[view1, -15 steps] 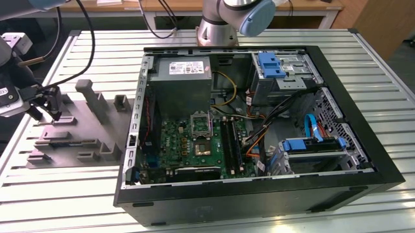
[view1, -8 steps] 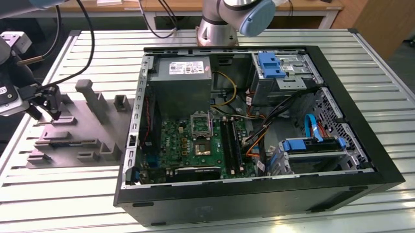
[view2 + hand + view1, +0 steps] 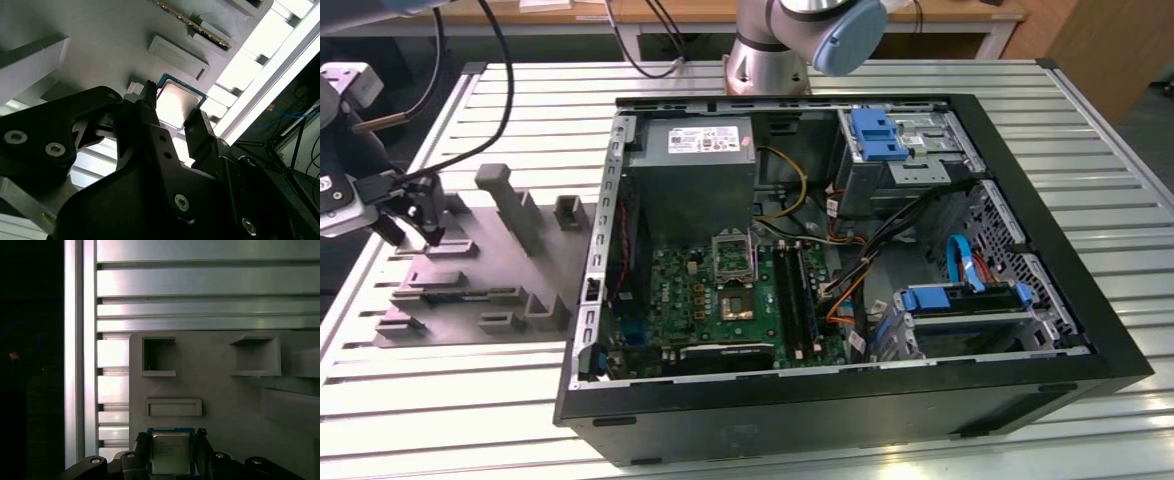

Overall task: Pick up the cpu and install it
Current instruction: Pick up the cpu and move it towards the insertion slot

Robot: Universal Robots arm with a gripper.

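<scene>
CPU (image 3: pixel 170 452) sits between the two fingers of the hand (image 3: pixel 171 440), which press against its opposite edges, gripping it, in both wrist views (image 3: pixel 177 102). It is over the left part of the grey tray (image 3: pixel 225 400); whether it rests there I cannot tell. At the exterior view's left the hand (image 3: pixel 434 238) hangs low over the tray (image 3: pixel 467 290) on the desk (image 3: pixel 480 400), well apart from the open case (image 3: pixel 854 400) and its motherboard (image 3: pixel 707 290).

A robotics lab: slatted aluminium bench (image 3: pixel 1121 250), opened computer case (image 3: pixel 854 405), robot arm (image 3: pixel 770 55).
</scene>
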